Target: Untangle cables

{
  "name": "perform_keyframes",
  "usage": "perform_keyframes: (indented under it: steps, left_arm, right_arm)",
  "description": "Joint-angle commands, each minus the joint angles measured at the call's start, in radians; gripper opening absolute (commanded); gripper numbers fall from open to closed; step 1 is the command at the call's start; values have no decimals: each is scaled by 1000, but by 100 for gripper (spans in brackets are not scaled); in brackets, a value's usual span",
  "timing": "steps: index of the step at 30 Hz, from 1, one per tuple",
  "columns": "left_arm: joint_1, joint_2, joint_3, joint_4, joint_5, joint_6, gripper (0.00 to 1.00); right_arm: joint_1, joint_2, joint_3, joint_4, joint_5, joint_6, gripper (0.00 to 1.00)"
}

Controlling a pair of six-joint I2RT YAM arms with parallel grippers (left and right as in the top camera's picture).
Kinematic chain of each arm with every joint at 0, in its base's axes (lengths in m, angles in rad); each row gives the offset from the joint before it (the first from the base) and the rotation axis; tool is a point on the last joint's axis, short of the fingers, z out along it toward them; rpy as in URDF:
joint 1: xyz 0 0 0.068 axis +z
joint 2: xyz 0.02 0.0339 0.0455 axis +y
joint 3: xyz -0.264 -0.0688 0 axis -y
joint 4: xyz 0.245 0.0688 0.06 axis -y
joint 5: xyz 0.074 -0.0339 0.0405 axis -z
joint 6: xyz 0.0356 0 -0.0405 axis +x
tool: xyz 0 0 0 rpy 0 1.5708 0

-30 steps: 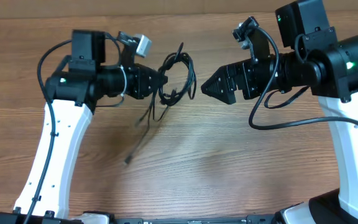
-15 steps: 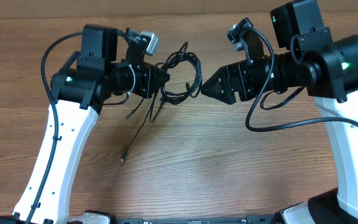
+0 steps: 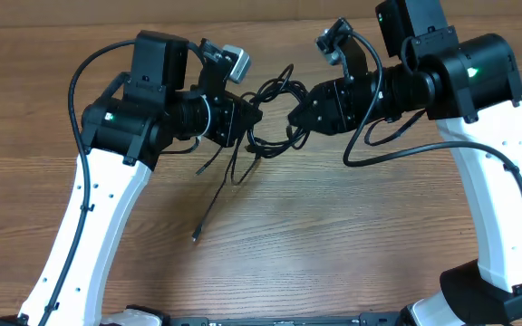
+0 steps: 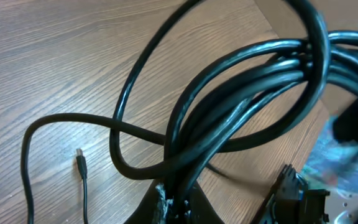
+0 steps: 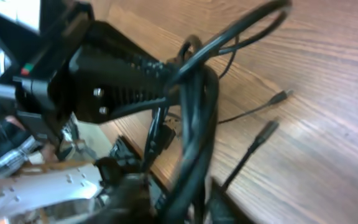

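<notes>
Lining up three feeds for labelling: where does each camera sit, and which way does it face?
Overhead: fixed above the table, looking straight down; both arms show, left gripper and right gripper meeting at the cables.
Left wrist: on the left arm, looking down past the cables onto the table; its dark fingers at the bottom edge.
Right wrist: on the right arm, facing the left gripper across the cables; own fingers blurred below.
Shared: overhead and right wrist both show the left gripper holding the cables.
</notes>
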Motion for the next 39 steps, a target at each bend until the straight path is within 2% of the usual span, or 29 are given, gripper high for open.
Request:
perform_keyframes:
  steps: [1, 3, 14, 17, 19, 21, 27, 34, 39]
  left_arm:
    - [-16, -17, 29, 1, -6, 23, 6]
    - [-16, -17, 29, 0, -21, 23, 6]
    - [-15, -17, 29, -10, -20, 23, 11]
    - [-15, -17, 29, -13, -19, 23, 23]
    - [-15, -17, 29, -12, -20, 24, 36]
    - [-15, -17, 29, -11, -19, 34, 41]
    - [-15, -17, 29, -7, -20, 58, 42]
    - [-15, -17, 29, -7, -64, 174, 42]
    - [-15, -17, 29, -6, -63, 252, 42]
  right_arm:
    - [4, -8, -4, 10, -13, -2, 11]
    - [4, -8, -4, 10, -13, -2, 4]
    - [4, -8, -4, 10, 18, -3, 4]
    - [4, -8, -4, 8, 56, -3, 4]
    - [4, -8, -4, 2, 92, -3, 4]
    - [4, -8, -4, -8, 97, -7, 4]
    - [4, -8, -4, -45, 72, -29, 4]
    - [4, -8, -4, -104, 32, -33, 4]
    - [4, -8, -4, -104, -77, -83, 4]
